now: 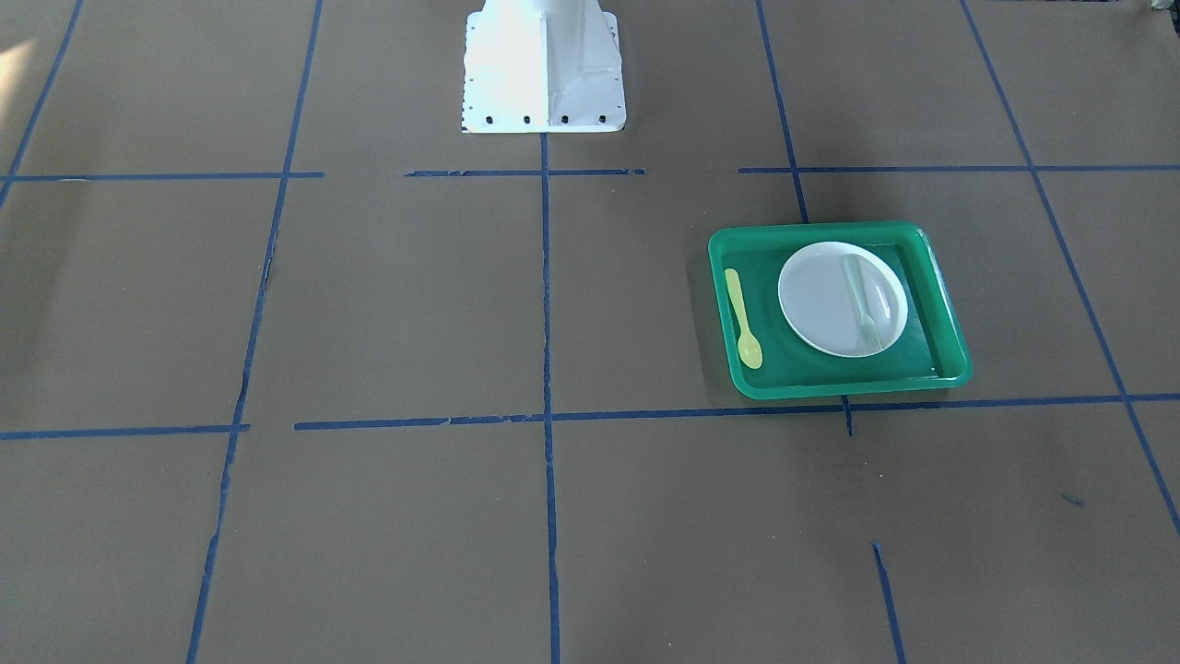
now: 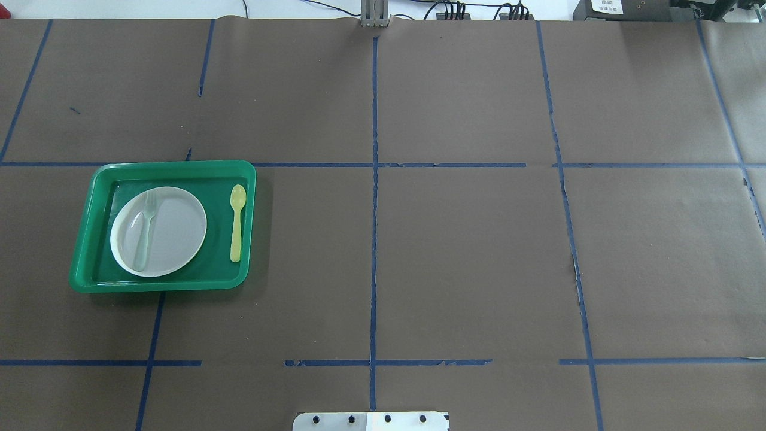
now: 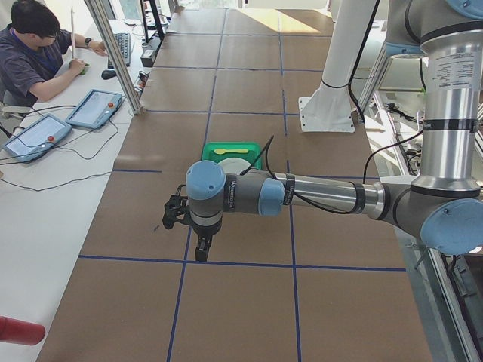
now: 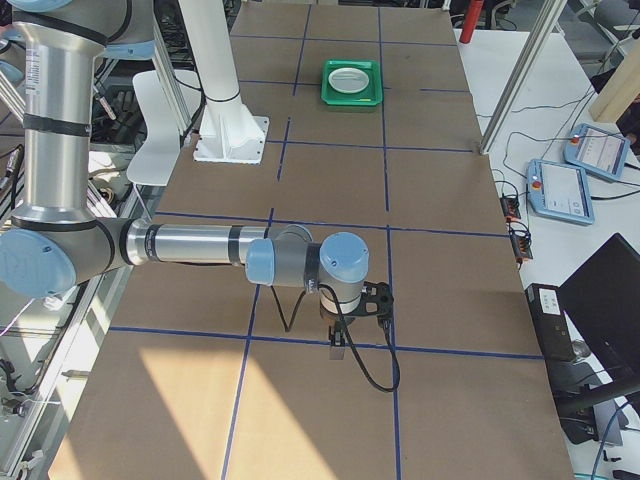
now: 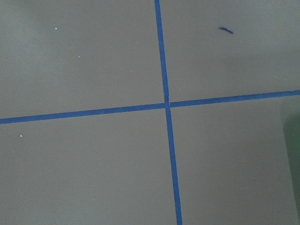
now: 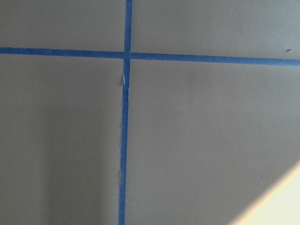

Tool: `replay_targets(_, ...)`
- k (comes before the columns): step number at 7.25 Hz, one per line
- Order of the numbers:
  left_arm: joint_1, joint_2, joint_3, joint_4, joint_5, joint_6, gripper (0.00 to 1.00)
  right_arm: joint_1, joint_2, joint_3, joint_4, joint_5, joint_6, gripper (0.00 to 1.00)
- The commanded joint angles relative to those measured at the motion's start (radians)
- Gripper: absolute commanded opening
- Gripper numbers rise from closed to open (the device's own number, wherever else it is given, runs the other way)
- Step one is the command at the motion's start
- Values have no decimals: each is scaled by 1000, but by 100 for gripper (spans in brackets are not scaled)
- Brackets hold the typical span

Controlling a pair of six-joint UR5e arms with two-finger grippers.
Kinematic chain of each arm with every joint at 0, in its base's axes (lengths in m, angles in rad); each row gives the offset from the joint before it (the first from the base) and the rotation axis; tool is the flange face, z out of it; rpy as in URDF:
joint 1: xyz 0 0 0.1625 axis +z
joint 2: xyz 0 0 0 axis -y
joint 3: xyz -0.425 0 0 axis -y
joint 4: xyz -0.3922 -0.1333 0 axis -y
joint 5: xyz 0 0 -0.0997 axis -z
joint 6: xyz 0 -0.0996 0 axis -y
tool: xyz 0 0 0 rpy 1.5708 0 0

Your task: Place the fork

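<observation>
A green tray [image 2: 161, 283] is seen on the brown-papered table [image 2: 479, 269], on the robot's left side. A white plate [image 2: 176, 233] is set inside the tray, and the fork [image 2: 145, 230] is laid flat across the plate, on the half lying farther from the tray's spoon side. The fork's tines are pointed toward the tray's far rim, away from the robot base [image 2: 371, 421]. A yellow spoon [image 2: 237, 224] is laid on the tray floor just beside the plate, parallel to the fork and apart from it, with its bowl toward the same far rim.

The left gripper [image 3: 202, 253] is held pointing down over the table, outside the tray and near its end on the robot's left. The right gripper [image 4: 338, 345] is held the same way, well apart from the tray toward the table's other end. Both are shown only in the side views, so it cannot be told whether their fingers are apart or together. Nothing is seen held by either.

Lines of blue tape [image 2: 374, 239] are crossed over the paper, one running under the tray. An operator [image 3: 30, 53] is seated at a side table, well apart from the tray.
</observation>
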Motion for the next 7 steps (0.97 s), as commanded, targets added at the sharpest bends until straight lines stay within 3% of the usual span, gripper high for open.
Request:
replay_targets(1,29,-3,-13,-3,4,1,100,0,0,1,0,0,0,100)
replay_targets(4,172,-41,-33,-40,4,-48,100,0,0,1,0,0,0,100)
replay_targets(5,240,-42,-64,-72,7,-224,100,0,0,1,0,0,0,100)
replay_targets(7,395,-41,-78,-337,108,-551,100,0,0,0,0,0,0,100)
